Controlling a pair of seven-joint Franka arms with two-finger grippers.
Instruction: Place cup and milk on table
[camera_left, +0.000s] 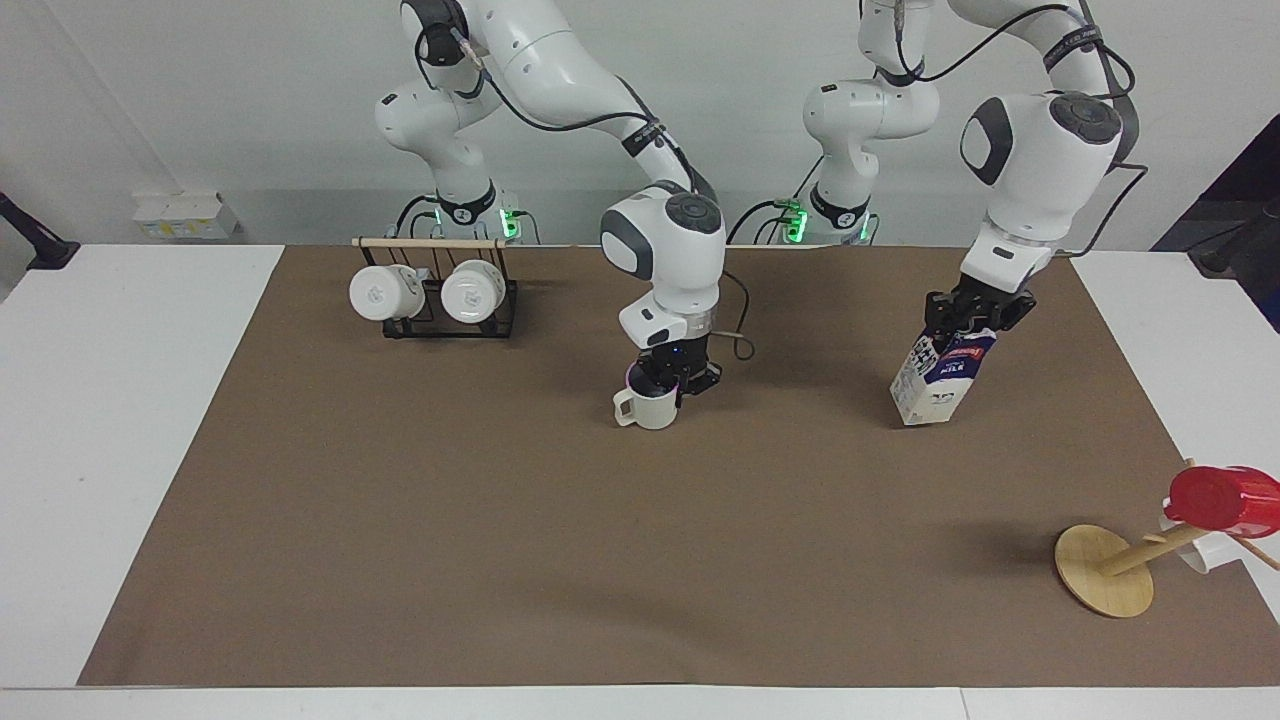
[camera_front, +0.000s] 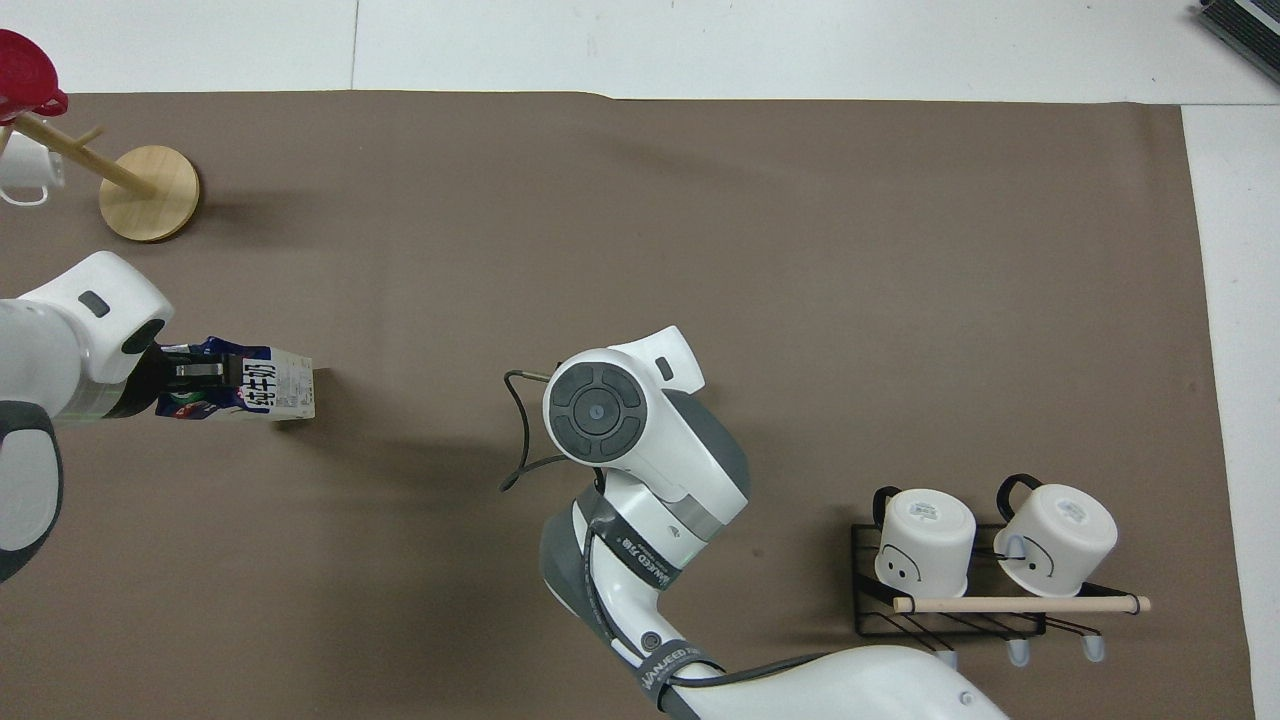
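From across the worktop (camera_left: 400, 520), a wide white table under a matte brown sheet, the right hand (camera_left: 672, 385) is closed on the rim of the cream-coloured ceramic mug with a loop handle (camera_left: 648, 406), one finger inside it; whether the mug's base touches the sheet cannot be told. Toward the left arm's end, the left hand (camera_left: 972, 316) is clamped on the top of the small white gable-top milk carton with a blue and red label (camera_left: 938, 380), which hangs tilted, its lower corner at or just above the sheet. A black wire rack with a wooden rod (camera_left: 440, 290), holding two white mugs on their sides, stands near the right arm's base; an upright wooden peg stand on a round base (camera_left: 1105, 582) carries a red cup (camera_left: 1222, 499) at the left arm's end. From overhead, the right arm's wrist hides the mug and the right hand entirely, while the left hand (camera_front: 200, 372) and the carton (camera_front: 255, 384) show, the carton's printed side facing the table's middle.
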